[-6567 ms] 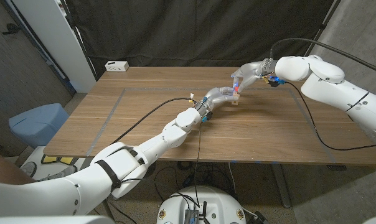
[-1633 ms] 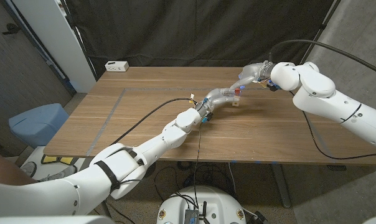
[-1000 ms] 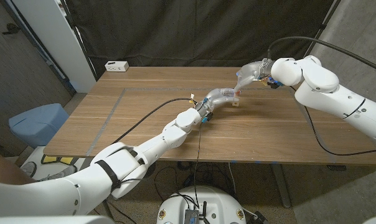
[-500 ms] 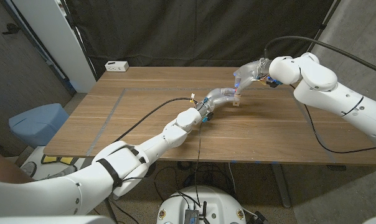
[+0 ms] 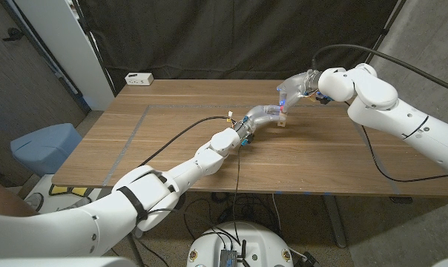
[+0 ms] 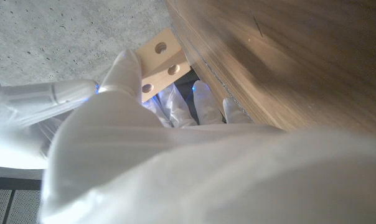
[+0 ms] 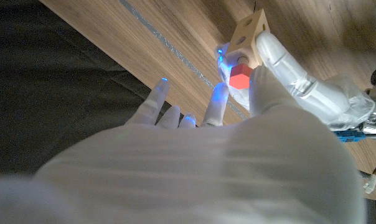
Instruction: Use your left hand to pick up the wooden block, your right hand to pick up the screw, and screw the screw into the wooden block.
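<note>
Little has shifted over the past seconds beyond the right arm, whose elbow and forearm have swung slightly while the right hand (image 5: 294, 87) stays at the far middle of the wooden table (image 5: 172, 141), meeting the left hand (image 5: 262, 115). At that meeting point the left hand grips the wooden block (image 7: 250, 34), a thumb and fingers clamped along its sides and holding it well above the tabletop. Against the block's face sits the screw (image 7: 240, 78), its red head pinched between the right hand's fingertips while the other fingers (image 7: 155, 99) spread out and hold nothing. Judging by this pose, the step in hand is threading the screw into the block, and it appears to be underway rather than finished, since the red head stands proud of the wood. Doing it well would call for the left hand to keep the block steady and square, and for the right hand to turn the head about its own axis without pushing sideways, so the thread does not cross or the block twist out of the grip. Seen from the left wrist, the block (image 6: 162, 62) is pale, unfinished wood with clean edges and several round drilled holes in one face; how deep the screw sits cannot be told.
</note>
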Available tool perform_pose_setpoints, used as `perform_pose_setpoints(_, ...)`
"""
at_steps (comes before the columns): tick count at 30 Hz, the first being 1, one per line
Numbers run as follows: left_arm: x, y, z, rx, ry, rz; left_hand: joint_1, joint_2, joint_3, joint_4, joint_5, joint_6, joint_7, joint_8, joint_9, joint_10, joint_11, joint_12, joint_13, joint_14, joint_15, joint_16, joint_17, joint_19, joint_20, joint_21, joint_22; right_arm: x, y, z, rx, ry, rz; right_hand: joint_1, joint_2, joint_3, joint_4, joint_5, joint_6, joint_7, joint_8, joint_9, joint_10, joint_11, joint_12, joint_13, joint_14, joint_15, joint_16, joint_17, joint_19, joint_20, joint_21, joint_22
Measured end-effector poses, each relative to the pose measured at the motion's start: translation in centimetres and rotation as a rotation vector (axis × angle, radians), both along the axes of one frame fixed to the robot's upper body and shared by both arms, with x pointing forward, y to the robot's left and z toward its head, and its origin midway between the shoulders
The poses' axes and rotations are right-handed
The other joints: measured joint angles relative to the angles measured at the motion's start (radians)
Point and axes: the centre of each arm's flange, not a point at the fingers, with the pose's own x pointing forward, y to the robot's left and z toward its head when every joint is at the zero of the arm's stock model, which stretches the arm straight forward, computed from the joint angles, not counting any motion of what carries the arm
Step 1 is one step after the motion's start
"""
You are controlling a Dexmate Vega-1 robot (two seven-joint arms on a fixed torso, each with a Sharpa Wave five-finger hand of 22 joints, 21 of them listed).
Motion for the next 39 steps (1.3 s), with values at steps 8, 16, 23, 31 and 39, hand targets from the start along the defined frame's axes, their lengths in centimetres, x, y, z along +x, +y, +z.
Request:
perform_pose_setpoints(8,0.17,-0.08,0.08,0.001,0.002,-0.001,0.000,0.000,0.000,0.000,0.000,0.000,0.000,0.000,0.000,0.000,0.000,0.000,0.000,0.000,0.000,0.000,0.000,0.000,0.000,0.000,0.000,0.29,0.18,0.00,-0.008,-0.004,0.000,0.007,0.006,0.009,0.004,0.000,0.034,0.020,0.019,0.007,0.015,-0.002,0.000,0.000,0.004,0.004,0.006,0.002,0.009,-0.009,0.000,0.000)
perform_pose_setpoints(16,0.31,-0.13,0.17,0.002,0.003,-0.003,0.000,0.000,0.000,0.000,0.004,0.000,0.000,0.000,0.000,-0.002,-0.001,0.000,0.000,0.000,0.000,0.000,0.000,0.000,0.000,0.000,0.000,0.58,0.31,-0.03,-0.008,-0.001,0.003,0.011,0.010,0.013,0.008,0.000,0.057,0.025,0.033,0.007,0.032,-0.002,0.007,0.000,0.013,0.002,0.008,0.007,0.011,-0.025,0.000,0.000)
perform_pose_setpoints(23,0.44,-0.08,0.16,0.002,0.005,-0.002,0.000,0.000,0.000,0.000,0.004,0.000,0.000,0.000,0.000,-0.002,-0.001,0.000,0.000,0.000,0.000,0.000,0.000,0.000,0.000,0.000,0.000,0.79,0.33,-0.05,-0.008,0.001,0.004,0.011,0.010,0.013,0.008,0.000,0.084,0.033,0.044,0.007,0.041,0.000,0.007,0.000,0.013,0.002,0.008,0.007,0.016,-0.031,0.000,0.000)
perform_pose_setpoints(31,0.48,-0.02,0.17,0.001,0.005,-0.001,0.000,0.000,0.000,0.000,0.004,0.000,0.000,0.000,0.000,-0.002,-0.001,0.000,0.000,0.000,0.000,0.000,0.000,0.000,0.000,0.000,0.000,0.94,0.33,-0.07,-0.006,0.002,0.004,0.020,0.019,0.017,0.012,-0.004,0.109,0.030,0.059,0.012,0.054,-0.007,0.011,0.000,0.024,-0.001,0.014,0.007,0.020,-0.045,0.000,0.000)
perform_pose_setpoints(39,0.44,0.02,0.29,0.000,0.002,-0.003,0.000,0.000,0.000,0.000,0.004,0.000,0.000,0.000,0.000,-0.002,-0.001,0.000,0.000,0.000,0.000,0.000,0.000,0.000,0.000,0.000,0.000,0.96,0.35,-0.04,-0.004,-0.001,0.006,0.020,0.019,0.021,0.016,-0.004,0.127,0.037,0.067,0.020,0.069,-0.007,0.011,0.000,0.029,0.004,0.016,0.007,0.026,-0.051,0.000,0.000)
